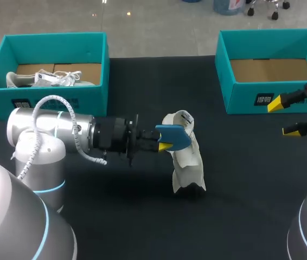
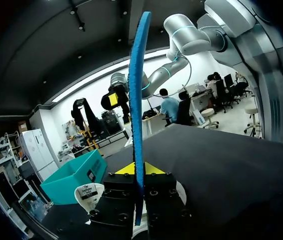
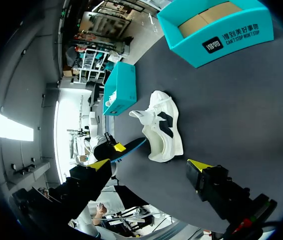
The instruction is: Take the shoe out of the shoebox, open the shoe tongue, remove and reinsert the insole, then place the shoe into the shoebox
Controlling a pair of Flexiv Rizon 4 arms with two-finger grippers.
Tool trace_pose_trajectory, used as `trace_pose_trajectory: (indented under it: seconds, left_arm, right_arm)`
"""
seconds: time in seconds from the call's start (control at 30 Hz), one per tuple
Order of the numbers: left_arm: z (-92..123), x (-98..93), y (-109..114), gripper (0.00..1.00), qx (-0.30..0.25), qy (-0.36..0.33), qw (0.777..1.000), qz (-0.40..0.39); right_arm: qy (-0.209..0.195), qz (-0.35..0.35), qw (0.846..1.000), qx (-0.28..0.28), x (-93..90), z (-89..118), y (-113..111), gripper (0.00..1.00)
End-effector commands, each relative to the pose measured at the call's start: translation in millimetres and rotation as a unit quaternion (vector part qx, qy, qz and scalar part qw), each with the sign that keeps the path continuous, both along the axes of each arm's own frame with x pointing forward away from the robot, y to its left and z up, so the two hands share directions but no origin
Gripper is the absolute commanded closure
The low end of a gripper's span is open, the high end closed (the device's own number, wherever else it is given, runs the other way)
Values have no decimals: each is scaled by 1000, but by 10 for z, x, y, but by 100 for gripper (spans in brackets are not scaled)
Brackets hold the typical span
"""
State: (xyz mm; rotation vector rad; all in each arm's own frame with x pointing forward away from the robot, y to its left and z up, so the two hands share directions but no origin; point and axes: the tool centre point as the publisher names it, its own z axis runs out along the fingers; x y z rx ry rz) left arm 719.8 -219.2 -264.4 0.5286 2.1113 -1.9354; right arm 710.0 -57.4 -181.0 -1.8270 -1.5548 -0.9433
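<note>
Pinching the blue insole point(image 1: 176, 135) edge-on, the left end effector point(image 1: 162, 143) has both fingers pressed onto it. The insole stands straight out from the fingers, likely so it can slide back in toe-first. Behind that arm, the left shoebox point(image 1: 61, 96) holds a second shoe point(image 1: 45, 79). Just ahead of and under the left end effector, the white shoe point(image 1: 187, 160) lies on the desk point(image 1: 142, 216), tongue flared out. The right end effector point(image 1: 283, 116) is spread and holds nothing. It sits well apart, beside the empty right shoebox point(image 1: 245, 95), probably to stay clear of reinsertion.
</note>
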Motion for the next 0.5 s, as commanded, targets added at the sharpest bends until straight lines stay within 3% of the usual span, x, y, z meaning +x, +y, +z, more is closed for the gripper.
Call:
trace_pose_trajectory:
  seconds: [0.03, 0.5]
  left_arm:
    - [-41, 21, -35, 100, 3, 2, 1000, 1]
    - [-156, 43, -22, 100, 12, 10, 1000, 10]
  right_arm:
    - [0, -1, 1000, -1, -10, 0, 1, 0]
    - [0, -1, 1000, -1, -10, 0, 1, 0]
